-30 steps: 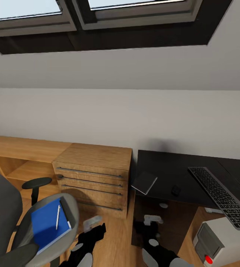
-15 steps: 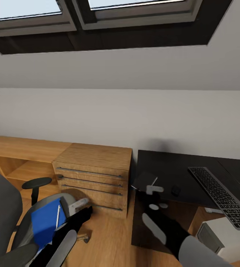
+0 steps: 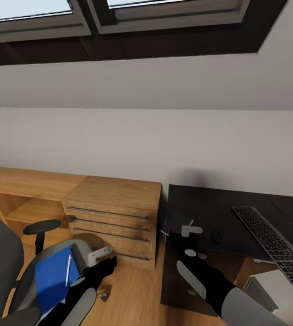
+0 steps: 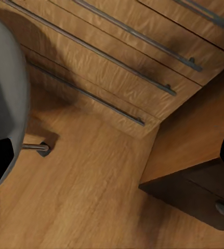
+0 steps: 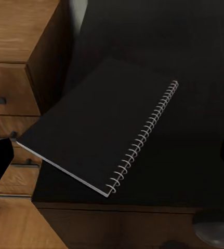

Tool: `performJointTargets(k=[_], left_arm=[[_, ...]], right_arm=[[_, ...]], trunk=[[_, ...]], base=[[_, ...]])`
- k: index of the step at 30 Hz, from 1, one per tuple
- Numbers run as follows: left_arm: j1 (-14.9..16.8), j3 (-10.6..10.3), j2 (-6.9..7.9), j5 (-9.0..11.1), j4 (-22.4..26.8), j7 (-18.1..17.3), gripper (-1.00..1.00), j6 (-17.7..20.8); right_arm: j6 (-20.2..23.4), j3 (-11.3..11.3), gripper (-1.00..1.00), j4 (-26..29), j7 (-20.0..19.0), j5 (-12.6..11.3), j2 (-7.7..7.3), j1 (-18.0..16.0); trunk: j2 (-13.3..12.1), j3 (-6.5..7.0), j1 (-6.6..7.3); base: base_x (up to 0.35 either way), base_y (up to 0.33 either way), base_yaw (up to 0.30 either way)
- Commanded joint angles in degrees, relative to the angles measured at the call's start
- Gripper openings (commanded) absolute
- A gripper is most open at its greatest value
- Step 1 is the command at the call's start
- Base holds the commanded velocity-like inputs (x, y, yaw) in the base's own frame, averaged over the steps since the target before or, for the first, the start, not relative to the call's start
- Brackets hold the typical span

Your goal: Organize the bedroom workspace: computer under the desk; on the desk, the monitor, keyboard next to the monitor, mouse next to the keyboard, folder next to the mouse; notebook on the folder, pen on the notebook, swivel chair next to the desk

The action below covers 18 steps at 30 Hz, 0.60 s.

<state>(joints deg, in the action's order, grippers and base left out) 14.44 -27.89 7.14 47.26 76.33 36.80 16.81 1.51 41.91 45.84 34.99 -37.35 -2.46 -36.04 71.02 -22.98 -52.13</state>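
Right claw (image 3: 189, 232) positioned over the notebook (image 5: 99, 137), jaws apart, nothing held.
The left claw (image 3: 102, 254), also spread and empty, is held near the swivel chair (image 3: 10, 267), where folder (image 3: 53, 278) and pen (image 3: 68, 270) are seated. Keyboard (image 3: 273, 244) is placed on the bench (image 3: 205, 213); stacking is not yet done.

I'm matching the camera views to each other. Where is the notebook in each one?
Head view: notebook on the desk's left corner, partly behind the right gripper.
Right wrist view: notebook centre, overhanging the desk's edge.
Left wrist view: not in it.
Shared landmark: the wooden drawer chest.
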Motion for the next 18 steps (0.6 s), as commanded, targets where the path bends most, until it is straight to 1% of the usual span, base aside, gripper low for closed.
performJointTargets(k=[1,3,5,8,18], left_arm=[[0.1,-0.3,0.06,0.3,0.1,0.4,1.00,0.1],[0.1,-0.5,0.11,0.3,0.1,0.4,1.00,0.1],[0.1,-0.6,0.14,0.3,0.1,0.4,1.00,0.1],[0.1,-0.6,0.13,0.3,0.1,0.4,1.00,0.1],[0.1,-0.5,0.22,0.3,0.1,0.4,1.00,0.1]], right_arm=[[0.2,0.3,1.00,0.1,0.4,0.1,-0.08,-0.1],[0.2,0.4,1.00,0.2,0.4,1.0,-0.07,0.0],[0.2,0.4,1.00,0.3,0.4,1.8,-0.06,0.0],[0.3,0.4,1.00,0.3,0.4,1.9,-0.05,0.0],[0.3,0.4,1.00,0.5,0.3,2.1,-0.07,0.0]], trunk=[[0.0,-0.07,-0.01],[0.0,-0.07,-0.01],[0.0,-0.07,-0.01],[0.0,-0.07,-0.01],[0.0,-0.07,-0.01]], base=[[0.078,0.000,0.000],[0.049,0.000,0.000],[0.211,0.000,0.000],[0.192,0.000,0.000],[0.015,0.000,0.000]])
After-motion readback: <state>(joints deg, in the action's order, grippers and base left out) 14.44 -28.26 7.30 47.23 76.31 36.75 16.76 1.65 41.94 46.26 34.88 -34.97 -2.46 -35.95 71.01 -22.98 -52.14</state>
